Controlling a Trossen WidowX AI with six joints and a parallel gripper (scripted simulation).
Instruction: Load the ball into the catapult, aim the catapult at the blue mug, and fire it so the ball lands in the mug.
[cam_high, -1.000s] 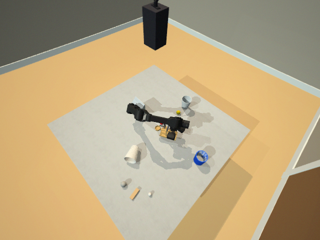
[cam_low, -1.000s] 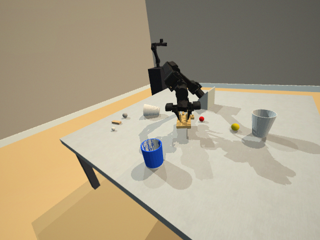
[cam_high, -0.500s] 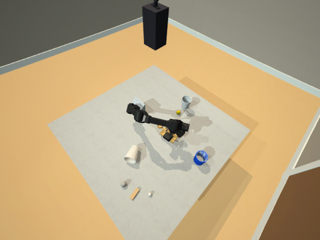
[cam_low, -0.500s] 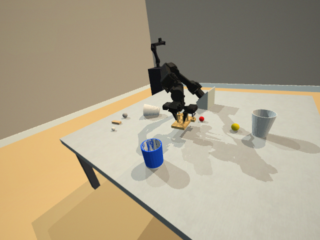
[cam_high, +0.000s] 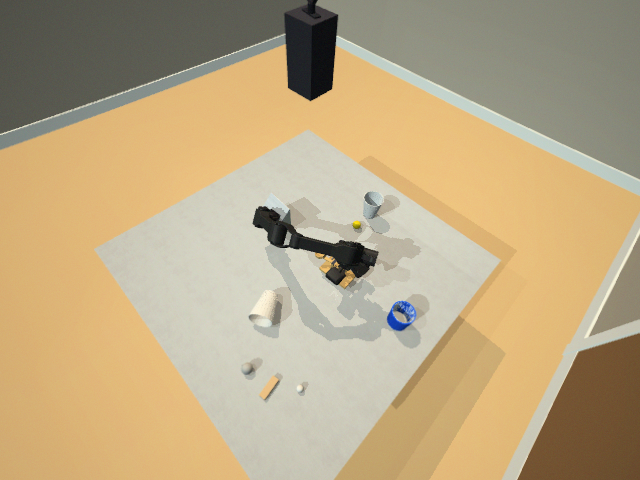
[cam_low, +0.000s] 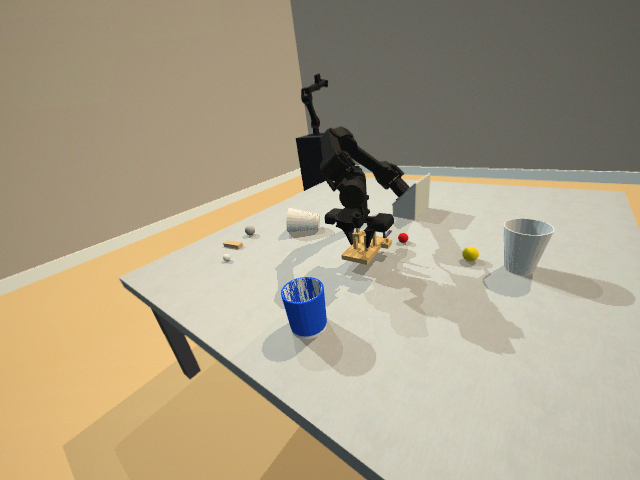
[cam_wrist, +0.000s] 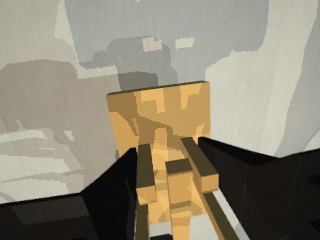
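Observation:
The wooden catapult (cam_high: 346, 282) (cam_low: 355, 254) (cam_wrist: 187, 112) is under the arm, mid-table. Its flat base end faces roughly the blue mug; its cup end is on the far side from the mug. My gripper (cam_low: 360, 243) (cam_wrist: 167, 147) points down and is shut on the catapult, a finger outside each of its two side rails. The blue mug (cam_high: 399, 321) (cam_low: 309, 316) stands upright near the table edge. A red ball (cam_low: 403, 237) lies beside the catapult; the arm hides it in the top view. A yellow ball (cam_high: 356, 224) (cam_low: 470, 253) lies farther off.
A grey tapered cup (cam_high: 371, 205) (cam_low: 523, 253) stands near the yellow ball. A white cup (cam_high: 266, 305) (cam_low: 301, 221) lies on its side. A grey ball (cam_high: 247, 368) (cam_low: 250, 230), a wooden block (cam_high: 269, 387) (cam_low: 232, 244) and a small white ball (cam_high: 299, 388) (cam_low: 226, 257) lie beyond it. A pale panel (cam_low: 421, 197) stands by the arm.

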